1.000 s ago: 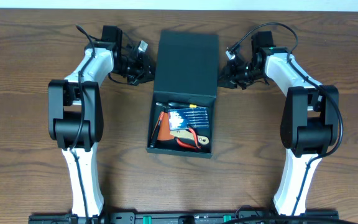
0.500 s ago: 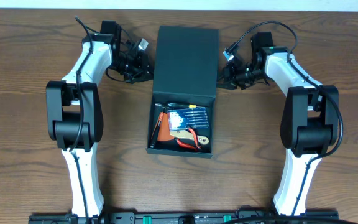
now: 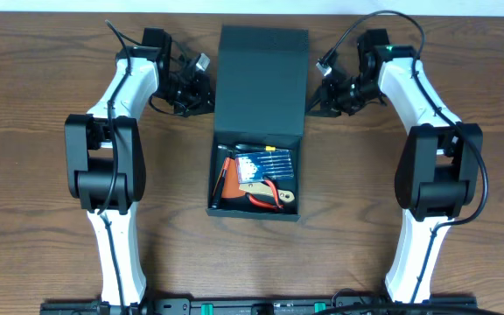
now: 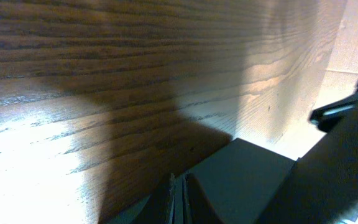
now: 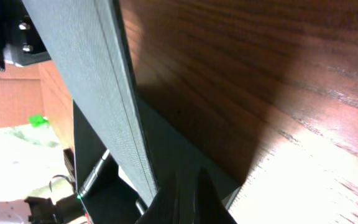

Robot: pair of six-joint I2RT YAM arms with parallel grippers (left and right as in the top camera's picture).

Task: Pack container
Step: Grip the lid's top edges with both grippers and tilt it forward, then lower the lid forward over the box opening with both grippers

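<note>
The dark teal container (image 3: 252,213) sits open at mid table, with red-handled pliers (image 3: 269,197), a blue card of bits (image 3: 265,164) and an orange-handled tool (image 3: 226,171) inside. Its hinged lid (image 3: 261,79) stretches away behind it and is tilted up off the table. My left gripper (image 3: 206,94) is shut, its tips at the lid's left edge; the left wrist view shows the closed fingers (image 4: 180,199) against the lid (image 4: 253,180). My right gripper (image 3: 316,103) is shut at the lid's right edge; the right wrist view shows the fingers (image 5: 188,199) beside the raised lid (image 5: 98,81).
The brown wooden table (image 3: 42,175) spreads out on both sides of the container. Both arm bases stand at the front edge, left (image 3: 116,262) and right (image 3: 414,262). Cables loop behind each wrist near the table's back edge.
The lid has risen a little, its far edge now looking higher in the overhead view. My right wrist has moved back and up with it. My left wrist has shifted only slightly.
</note>
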